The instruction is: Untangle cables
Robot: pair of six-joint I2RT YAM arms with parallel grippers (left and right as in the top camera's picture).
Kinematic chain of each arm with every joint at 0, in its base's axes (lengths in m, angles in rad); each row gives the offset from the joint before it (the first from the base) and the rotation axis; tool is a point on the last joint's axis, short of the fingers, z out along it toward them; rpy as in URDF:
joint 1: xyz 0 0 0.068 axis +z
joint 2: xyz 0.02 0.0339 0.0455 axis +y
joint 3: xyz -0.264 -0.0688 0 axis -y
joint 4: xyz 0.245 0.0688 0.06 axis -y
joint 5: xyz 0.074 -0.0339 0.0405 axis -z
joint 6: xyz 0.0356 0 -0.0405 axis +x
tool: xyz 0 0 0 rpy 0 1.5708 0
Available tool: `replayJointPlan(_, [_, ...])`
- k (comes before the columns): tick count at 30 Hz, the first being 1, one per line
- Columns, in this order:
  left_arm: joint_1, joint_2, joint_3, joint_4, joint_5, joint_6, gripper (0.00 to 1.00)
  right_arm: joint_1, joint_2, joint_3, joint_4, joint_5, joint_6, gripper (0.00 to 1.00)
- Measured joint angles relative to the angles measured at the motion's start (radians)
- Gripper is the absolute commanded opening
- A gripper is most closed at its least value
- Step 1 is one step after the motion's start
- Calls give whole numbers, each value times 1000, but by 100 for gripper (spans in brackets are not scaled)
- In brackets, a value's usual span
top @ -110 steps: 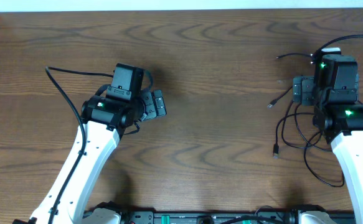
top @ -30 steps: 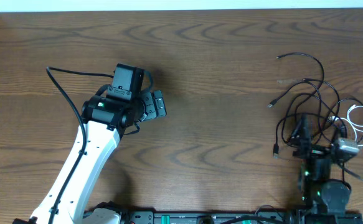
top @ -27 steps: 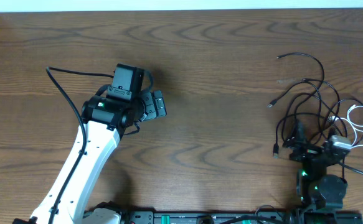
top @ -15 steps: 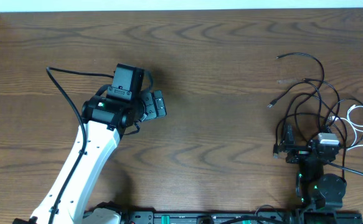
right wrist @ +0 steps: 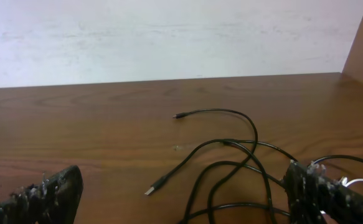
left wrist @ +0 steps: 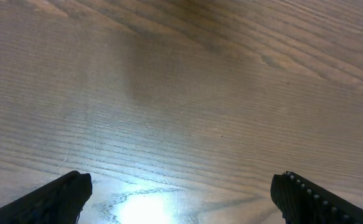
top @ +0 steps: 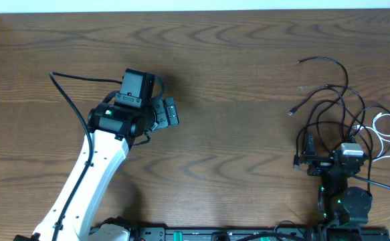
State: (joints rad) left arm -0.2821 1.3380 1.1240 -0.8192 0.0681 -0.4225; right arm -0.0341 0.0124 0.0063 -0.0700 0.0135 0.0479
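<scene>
Cables [right wrist: 228,144] lie tangled just ahead of the right pincer [right wrist: 181,182], which gapes empty.

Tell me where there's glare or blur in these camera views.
Left wrist view: a bright glare patch on the table at the bottom edge. Right wrist view: the right gripper's fingers look blurry, the cables sharp. Overhead view: evenly lit.

Black cables [top: 332,107] and one white cable [top: 387,114] on a brown wood-grain table [top: 248,100].
</scene>
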Motion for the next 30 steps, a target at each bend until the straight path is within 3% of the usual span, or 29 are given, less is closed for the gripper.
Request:
replayJointPlan(18, [1, -14, -1, 0, -75, 0, 98, 0, 0, 0, 0, 0, 0, 99])
replayJointPlan(23, [1, -148, -3, 0, -83, 0, 98, 0, 0, 0, 0, 0, 0, 99])
replayJointPlan(24, [1, -181, -3, 0, -85, 0, 93, 0, 0, 0, 0, 0, 0, 99])
replayJointPlan(30, [1, -363, -3, -36, -125, 2, 98, 0, 0, 0, 0, -2, 0, 99])
